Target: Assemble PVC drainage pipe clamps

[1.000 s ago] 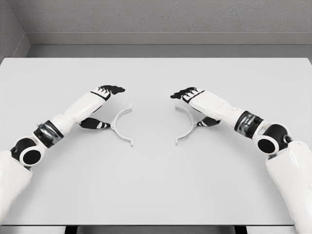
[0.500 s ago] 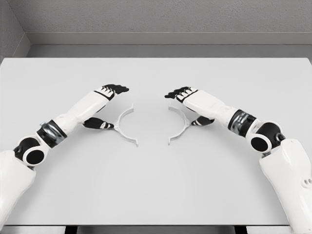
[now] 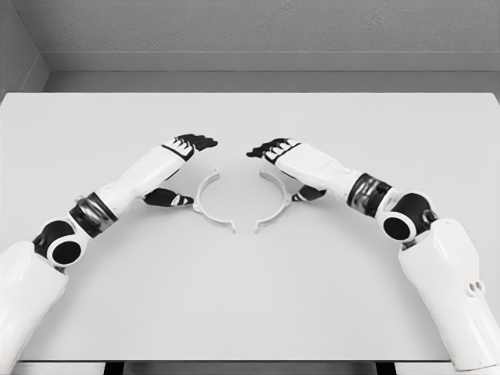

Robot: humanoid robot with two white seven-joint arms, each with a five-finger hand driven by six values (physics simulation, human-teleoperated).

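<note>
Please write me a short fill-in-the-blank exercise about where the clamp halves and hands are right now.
1. Each hand pushes one half-ring clamp piece, so the pieces number ____.
2. The left clamp half is pushed by the ____ hand.
3. The right clamp half, against the right thumb, has not yet ____ the other half.
4. Both halves lie on a ____ table.

Missing words: two; left; met; white

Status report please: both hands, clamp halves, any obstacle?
Left hand open, thumb against left clamp half. Right hand open, thumb against right clamp half. Halves apart, open sides facing. No obstacle between.
</note>
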